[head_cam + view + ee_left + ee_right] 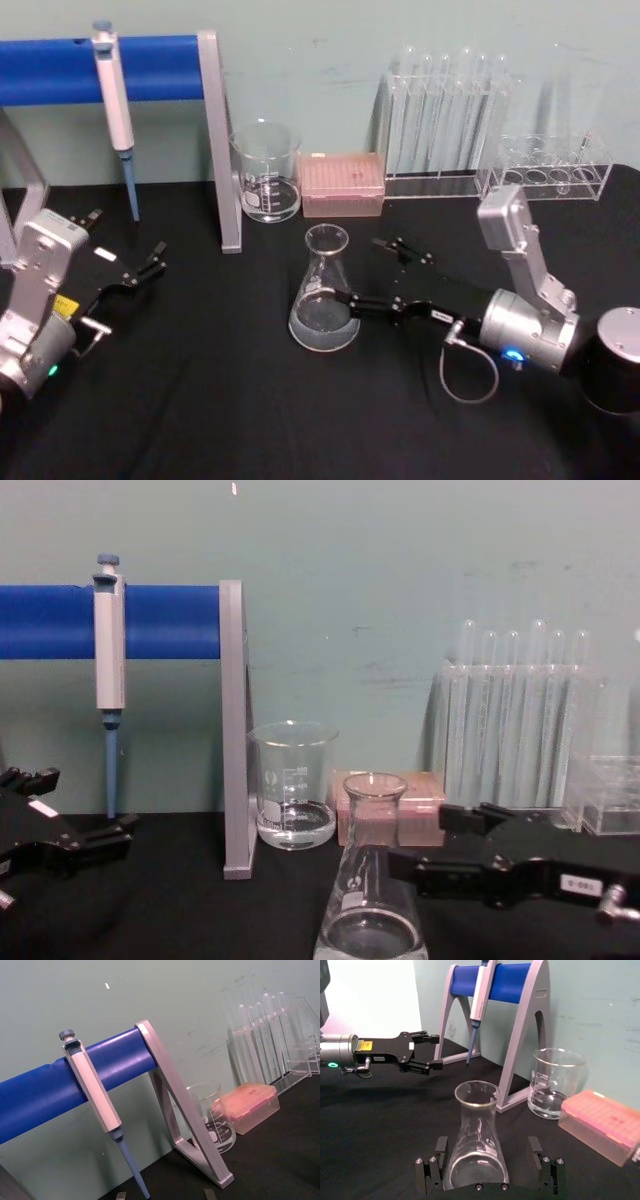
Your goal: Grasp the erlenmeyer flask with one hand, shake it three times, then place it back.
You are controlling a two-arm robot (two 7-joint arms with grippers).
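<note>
Glossy glass flask (matt black cloth)

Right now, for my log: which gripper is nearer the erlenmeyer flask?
Right. The right gripper is open and approaching the erlenmeyer flask; the left gripper sits apart by the pipette stand.

The head view looks steeply down from above onto the black tabletop, from farther off than the others. The chest view sits low and faces level across the table toward the pale green wall. The left wrist view tilts upward, close to the blue bar on its grey frame. The right wrist view looks low along the table, very near the clear glass conical flask. All four share that bar, the clear cylindrical glass beaker and the pink plastic tip box.
</note>
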